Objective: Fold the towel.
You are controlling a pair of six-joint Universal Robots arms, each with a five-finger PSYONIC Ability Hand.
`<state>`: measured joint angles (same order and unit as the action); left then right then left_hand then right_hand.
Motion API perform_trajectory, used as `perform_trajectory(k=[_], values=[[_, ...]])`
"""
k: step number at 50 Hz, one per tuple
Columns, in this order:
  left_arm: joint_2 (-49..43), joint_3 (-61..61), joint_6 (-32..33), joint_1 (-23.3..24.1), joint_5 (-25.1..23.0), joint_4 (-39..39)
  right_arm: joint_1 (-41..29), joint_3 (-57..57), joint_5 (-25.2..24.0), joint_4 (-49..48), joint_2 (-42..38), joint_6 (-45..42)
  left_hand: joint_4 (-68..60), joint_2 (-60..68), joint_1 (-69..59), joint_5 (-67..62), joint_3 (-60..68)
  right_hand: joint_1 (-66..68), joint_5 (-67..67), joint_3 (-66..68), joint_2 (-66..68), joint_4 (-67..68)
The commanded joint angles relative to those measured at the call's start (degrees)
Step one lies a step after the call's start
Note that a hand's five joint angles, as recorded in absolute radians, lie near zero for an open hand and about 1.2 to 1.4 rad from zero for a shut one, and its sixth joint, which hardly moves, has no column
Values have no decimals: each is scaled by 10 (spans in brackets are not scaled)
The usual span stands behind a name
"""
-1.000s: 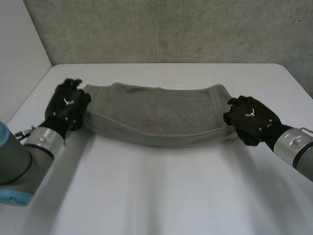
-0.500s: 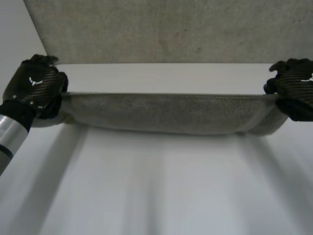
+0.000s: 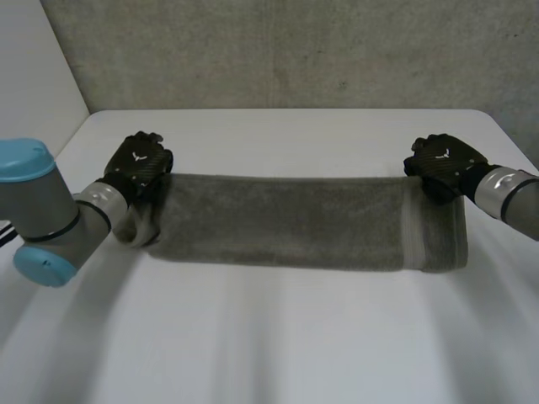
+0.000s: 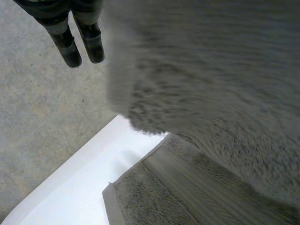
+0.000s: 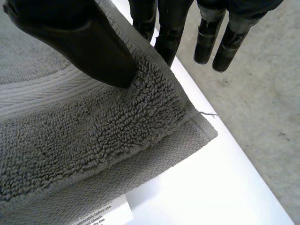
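The towel lies on the surface, doubled into a long band between the hands, so one fold looks done. The right hand pinches its corner, thumb on top; the left hand grips the opposite corner. Crosswise folds are probably left.

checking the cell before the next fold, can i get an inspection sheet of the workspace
surface: white table, smooth
job's things: grey towel lying folded in a long strip across the table; white label under its corner by the right hand
clutter: nothing seen
hands: right hand pinches the towel's far right corner between thumb and fingers; left hand at the far left corner, cloth bunched beneath it
cables: nothing seen on the table
surroundings: grey wall behind the table
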<state>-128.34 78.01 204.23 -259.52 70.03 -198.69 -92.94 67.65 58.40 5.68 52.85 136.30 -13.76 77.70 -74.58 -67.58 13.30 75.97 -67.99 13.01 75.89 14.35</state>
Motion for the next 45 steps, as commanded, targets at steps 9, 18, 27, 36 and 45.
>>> perform_trajectory(k=[9, 18, 27, 36, 45], values=[[-105, -123, 34, 1, -6, 24, -22, -62, 50, -96, -94, 26, 38, 18, -49, -19, -33, 40, -20, -30, 41, -44], [-136, -164, 74, 0, -9, 23, -26, -96, 59, -98, -130, 25, 38, -41, 10, 40, -33, 40, -20, -30, 41, -44], [-148, -187, 75, 0, -9, 22, -29, -101, 61, -126, -147, 26, 38, -163, 132, 162, -33, 40, -20, -30, 41, -44], [-163, -218, 75, 0, -6, 16, -42, -109, 64, -147, -158, 27, 38, -157, 126, 156, -33, 40, -20, -30, 41, -44], [-174, -225, 75, 0, -2, 14, -48, -132, 73, -149, -187, 26, 38, -204, 173, 203, -33, 40, -20, -30, 41, -44]])
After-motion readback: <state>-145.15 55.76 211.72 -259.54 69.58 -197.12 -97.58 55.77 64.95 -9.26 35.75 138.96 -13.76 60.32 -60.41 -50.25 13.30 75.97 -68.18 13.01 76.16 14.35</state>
